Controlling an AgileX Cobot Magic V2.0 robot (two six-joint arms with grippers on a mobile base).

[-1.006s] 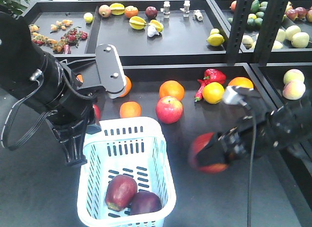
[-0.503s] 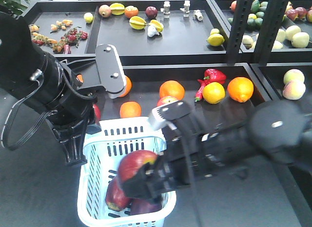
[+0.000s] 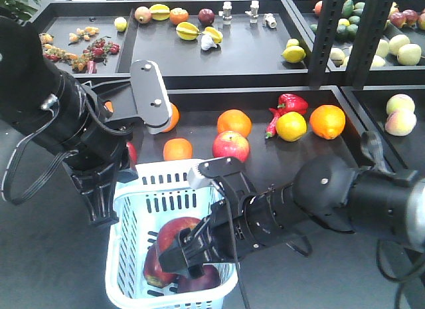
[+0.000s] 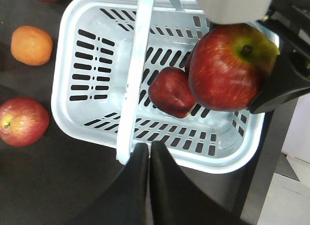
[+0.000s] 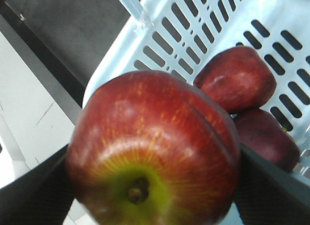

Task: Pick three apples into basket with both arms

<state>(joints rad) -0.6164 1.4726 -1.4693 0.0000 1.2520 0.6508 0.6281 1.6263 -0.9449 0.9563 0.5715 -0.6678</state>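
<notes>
while the right gripper (image 3: pixel 180 246) clasps an apple (image 3: pixel 176 233), it hangs over the basket (image 3: pixel 133 209).

Bright, even overhead light throughout; shadows are soft. White glare streaks the held apple (image 5: pixel 152 152), which fills the right wrist view slightly out of focus. The basket (image 4: pixel 72 123) rim looks washed out.

Bulky black left arm (image 3: pixel 60 116), looping black cables, light grey screwed plate (image 3: pixel 151 95)
</notes>
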